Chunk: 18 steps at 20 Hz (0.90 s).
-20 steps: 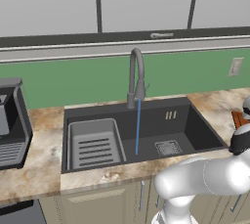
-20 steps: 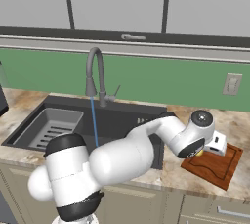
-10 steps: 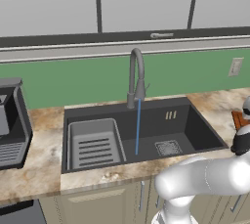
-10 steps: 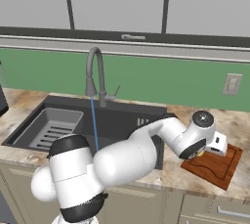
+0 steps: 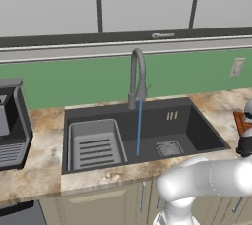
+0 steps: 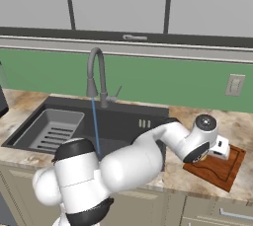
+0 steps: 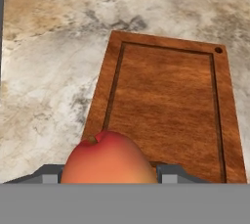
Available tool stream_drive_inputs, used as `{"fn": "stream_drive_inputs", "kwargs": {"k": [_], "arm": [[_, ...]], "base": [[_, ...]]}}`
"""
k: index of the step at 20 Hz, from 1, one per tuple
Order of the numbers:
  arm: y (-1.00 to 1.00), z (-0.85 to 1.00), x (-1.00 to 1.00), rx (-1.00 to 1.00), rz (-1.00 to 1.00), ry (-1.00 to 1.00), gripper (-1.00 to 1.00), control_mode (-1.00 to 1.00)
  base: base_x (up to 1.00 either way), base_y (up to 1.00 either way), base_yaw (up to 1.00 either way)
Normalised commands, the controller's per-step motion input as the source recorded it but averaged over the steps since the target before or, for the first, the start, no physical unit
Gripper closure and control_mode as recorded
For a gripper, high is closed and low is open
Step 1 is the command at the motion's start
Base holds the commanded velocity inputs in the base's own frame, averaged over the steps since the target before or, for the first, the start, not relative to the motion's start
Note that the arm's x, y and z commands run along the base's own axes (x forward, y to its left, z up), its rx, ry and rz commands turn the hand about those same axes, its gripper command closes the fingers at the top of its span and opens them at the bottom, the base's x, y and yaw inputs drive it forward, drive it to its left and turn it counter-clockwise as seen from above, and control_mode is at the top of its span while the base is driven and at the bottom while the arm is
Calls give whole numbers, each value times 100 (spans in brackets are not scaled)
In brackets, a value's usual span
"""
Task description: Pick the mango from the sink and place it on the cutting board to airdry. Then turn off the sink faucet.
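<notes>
The gripper clasps the mango, a rounded orange fruit flushed red with a small stem, above the near edge of the reddish-brown cutting board on the table.

The white arm rises from about 7 o'clock and reaches across to 3 o'clock, where its hand hangs over the near left corner of the cutting board. A speck of orange, the mango, shows under the hand; the fingers themselves are hidden. The board lies on the speckled stone counter, just right of the dark sink. The faucet stands at 11 o'clock with a thin blue stream of water running down into the basin. A grey ribbed rack sits in the sink at 9 o'clock. A wall socket sits at 2 o'clock on the green wall.
</notes>
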Motion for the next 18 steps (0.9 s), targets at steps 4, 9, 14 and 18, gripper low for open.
{"fn": "stream_drive_inputs", "kwargs": {"k": [4,9,14,18], "arm": [[-1,-13,0,0,0,1,100,-100],[-1,-18,1,0,0,3,100,-100],[0,-15,4,0,0,4,100,-100],[0,-2,4,0,0,1,100,-100]], "base": [[0,0,0],[0,0,0],[0,0,0],[0,0,0]]}}
